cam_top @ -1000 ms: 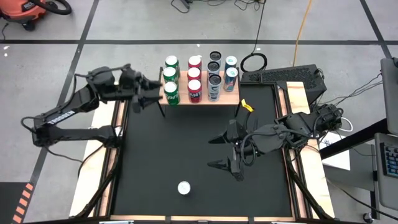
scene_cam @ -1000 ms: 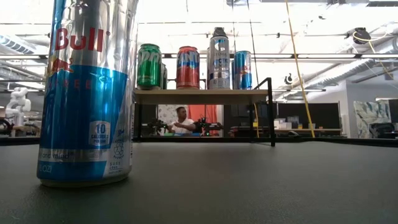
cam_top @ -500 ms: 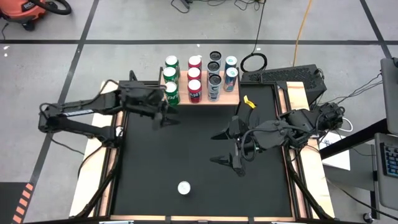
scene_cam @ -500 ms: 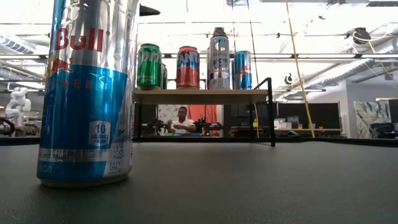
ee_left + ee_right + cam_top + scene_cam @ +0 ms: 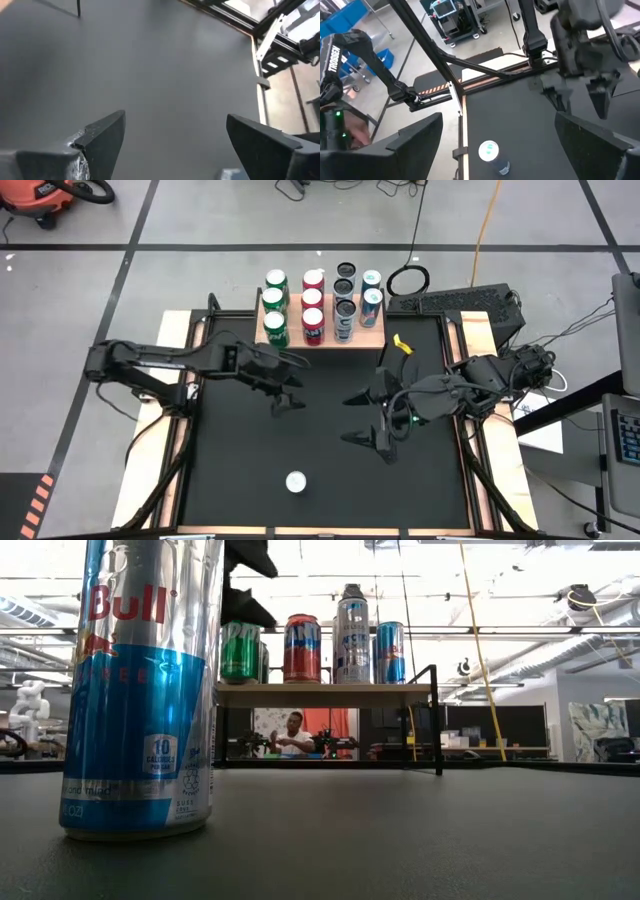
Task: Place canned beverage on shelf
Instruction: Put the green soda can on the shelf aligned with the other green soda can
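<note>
A black table (image 5: 240, 470) stood on a grey floor crossed by dark tape lines, and in the low view a bright workshop opened behind it, where a person (image 5: 292, 732) sat far off, seen under the shelf (image 5: 368, 337). The shelf, a light-wood board on thin black legs, stood at the table's far edge and carried rows of cans: green cans (image 5: 275, 304) on one side, red cans (image 5: 313, 304) next to them, then dark cans (image 5: 344, 302) and blue-and-silver cans (image 5: 371, 295). One canned beverage (image 5: 295, 481), blue and silver, stood upright and alone on the table, well apart from the shelf and near the front edge; it filled one side of the low view (image 5: 145, 685) and showed in the right wrist view (image 5: 490, 152). The left gripper (image 5: 287, 383) hung over the table just in front of the shelf, between the shelf and the lone can, its fingers (image 5: 102, 137) spread wide with nothing between them. The right gripper (image 5: 366, 418) was over the table farther from the shelf's blue-can side, its fingers (image 5: 417, 135) also wide apart and empty, well short of the canned beverage
</note>
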You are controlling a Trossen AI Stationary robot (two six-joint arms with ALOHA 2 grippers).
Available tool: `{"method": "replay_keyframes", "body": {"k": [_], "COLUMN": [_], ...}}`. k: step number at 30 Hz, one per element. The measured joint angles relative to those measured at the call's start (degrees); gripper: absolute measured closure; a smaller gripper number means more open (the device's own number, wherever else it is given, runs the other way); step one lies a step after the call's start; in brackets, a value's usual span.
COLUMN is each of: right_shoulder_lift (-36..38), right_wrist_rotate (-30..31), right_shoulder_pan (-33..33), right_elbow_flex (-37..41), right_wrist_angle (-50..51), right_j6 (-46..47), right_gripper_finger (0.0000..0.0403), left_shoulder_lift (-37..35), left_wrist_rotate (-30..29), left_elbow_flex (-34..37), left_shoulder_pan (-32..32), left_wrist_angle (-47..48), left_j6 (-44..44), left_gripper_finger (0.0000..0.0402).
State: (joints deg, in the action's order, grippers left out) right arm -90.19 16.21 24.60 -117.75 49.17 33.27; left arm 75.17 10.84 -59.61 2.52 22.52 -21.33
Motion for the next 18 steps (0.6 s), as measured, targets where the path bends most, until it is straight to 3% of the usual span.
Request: {"method": "replay_keyframes", "body": {"k": [6, 11, 15, 18], "right_shoulder_lift": [0.00, 0.00, 0.64, 2.09], "right_wrist_rotate": [0.00, -0.02, -0.05, -0.07], "right_shoulder_pan": [-0.02, -0.02, -0.02, -0.02], "right_elbow_flex": [0.00, 0.00, 0.00, 0.00], "right_wrist_angle": [0.00, 0.11, 2.34, 5.67], "right_j6": [-4.23, -7.57, -7.22, -6.08], "right_gripper_finger": [0.0040, 0.0040, 0.0040, 0.0040], "left_shoulder_lift": [4.47, 4.46, 0.91, -2.56], "left_wrist_rotate": [-0.96, -6.21, -16.22, -29.45], "left_elbow_flex": [0.02, 0.02, -0.07, 0.00], "left_shoulder_pan": [0.12, -1.37, -3.55, -6.39], "left_wrist_angle": [-3.23, -3.00, -4.34, -0.19], "left_j6": [0.19, -6.24, -9.00, -14.33], "left_gripper_finger": [0.0054, 0.0078, 0.0112, 0.0137]}}
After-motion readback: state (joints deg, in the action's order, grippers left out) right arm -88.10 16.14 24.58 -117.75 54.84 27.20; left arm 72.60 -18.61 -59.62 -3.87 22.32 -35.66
